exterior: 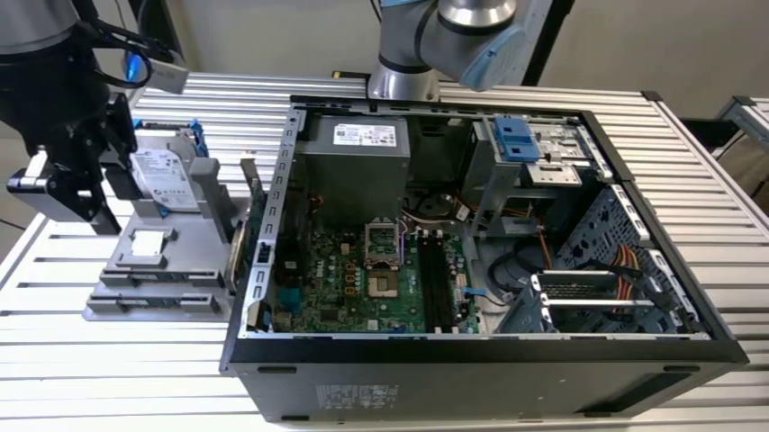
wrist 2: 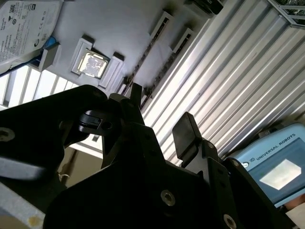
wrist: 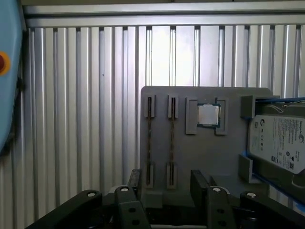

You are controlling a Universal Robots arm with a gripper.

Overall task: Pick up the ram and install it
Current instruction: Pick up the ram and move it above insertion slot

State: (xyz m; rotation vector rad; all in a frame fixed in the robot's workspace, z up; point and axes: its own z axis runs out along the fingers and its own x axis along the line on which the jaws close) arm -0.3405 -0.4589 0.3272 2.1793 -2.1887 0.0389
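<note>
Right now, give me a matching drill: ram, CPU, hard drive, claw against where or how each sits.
Things:
1. ram sticks
2. processor chip
3. hard drive
4. claw

Places or states:
A. open, hovering over the grey holder
B. lying flat in a square pocket of the holder
C. standing on edge in narrow slots of the holder
D. label showing, blue handles beside it

Pairs: 1-C, 2-B, 3-D, 4-A

A ribbed silver aluminium-slat table (wrist: pixel 86 95) spreads beneath the gripper (wrist: pixel 167 183), its ridges glinting in bright light. Beyond stands a plain beige wall (exterior: pixel 265 36).
</note>
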